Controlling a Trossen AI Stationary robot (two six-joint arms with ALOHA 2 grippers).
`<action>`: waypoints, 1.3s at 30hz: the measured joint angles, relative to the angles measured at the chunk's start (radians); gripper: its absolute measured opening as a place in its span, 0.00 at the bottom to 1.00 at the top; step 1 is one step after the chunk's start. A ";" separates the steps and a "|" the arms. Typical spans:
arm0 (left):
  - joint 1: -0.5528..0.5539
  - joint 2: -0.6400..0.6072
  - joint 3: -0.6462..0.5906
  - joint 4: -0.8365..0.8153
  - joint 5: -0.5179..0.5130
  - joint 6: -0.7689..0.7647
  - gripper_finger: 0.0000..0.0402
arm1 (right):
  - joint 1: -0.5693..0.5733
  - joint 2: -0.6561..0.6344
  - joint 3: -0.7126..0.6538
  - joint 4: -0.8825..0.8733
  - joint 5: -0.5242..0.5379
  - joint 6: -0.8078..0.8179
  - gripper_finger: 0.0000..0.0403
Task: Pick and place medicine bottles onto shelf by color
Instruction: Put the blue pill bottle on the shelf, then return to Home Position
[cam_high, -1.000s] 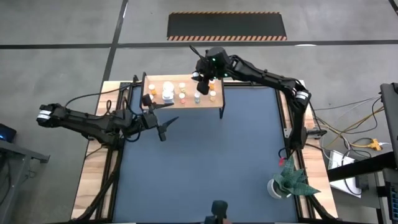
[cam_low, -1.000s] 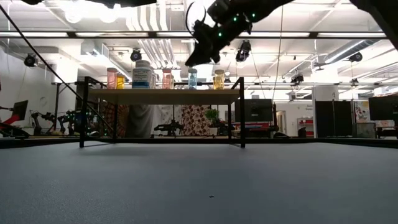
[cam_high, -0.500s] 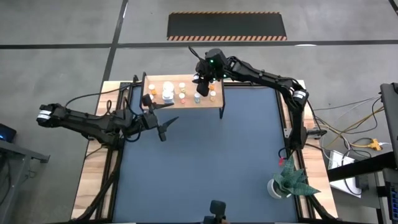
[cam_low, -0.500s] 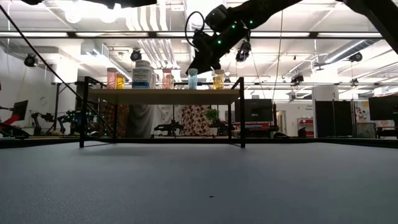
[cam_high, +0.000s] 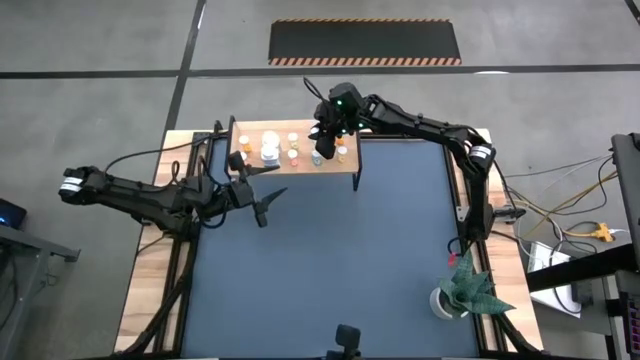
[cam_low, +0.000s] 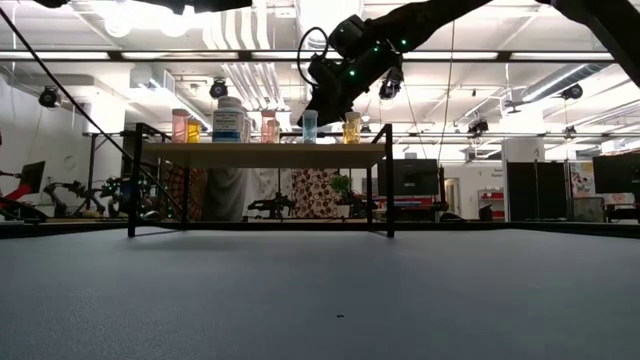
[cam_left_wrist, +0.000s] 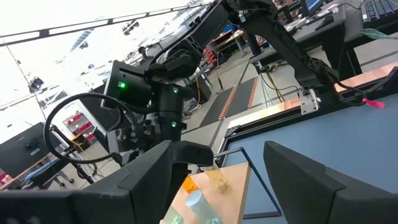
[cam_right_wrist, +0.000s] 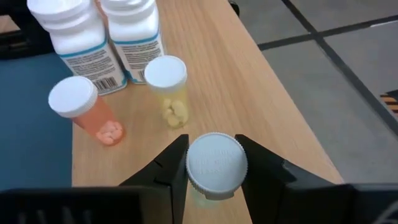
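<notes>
Right wrist view gives you the right end effector (cam_right_wrist: 212, 163) over the shelf (cam_right_wrist: 236, 81), fingers (cam_right_wrist: 168, 167) part open either side of a white-capped bottle (cam_right_wrist: 215, 165); two large white bottles (cam_right_wrist: 106, 37), a yellowish bottle (cam_right_wrist: 168, 87) and an orange bottle (cam_right_wrist: 87, 112) stand just beyond it. Your left end effector (cam_high: 262, 200) waits spread wide over the bench (cam_high: 330, 270), just off the shelf's left end

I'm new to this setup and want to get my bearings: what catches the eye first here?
The right claw stands out first, over the wooden shelf at the table's far edge, its fingers on either side of a white-capped bottle. More medicine bottles stand in a cluster on the shelf. The left claw hangs open just in front of the shelf's left end.
</notes>
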 joint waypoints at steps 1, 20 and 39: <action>0.000 0.000 0.000 0.000 0.000 0.000 0.59 | 0.000 0.000 -0.001 0.001 0.000 0.002 0.29; 0.000 0.000 -0.003 0.000 0.000 0.000 0.59 | 0.006 0.000 -0.017 0.002 0.007 0.018 0.30; 0.000 0.000 -0.003 0.000 0.000 0.000 0.59 | 0.006 -0.009 0.003 -0.033 0.008 0.020 0.45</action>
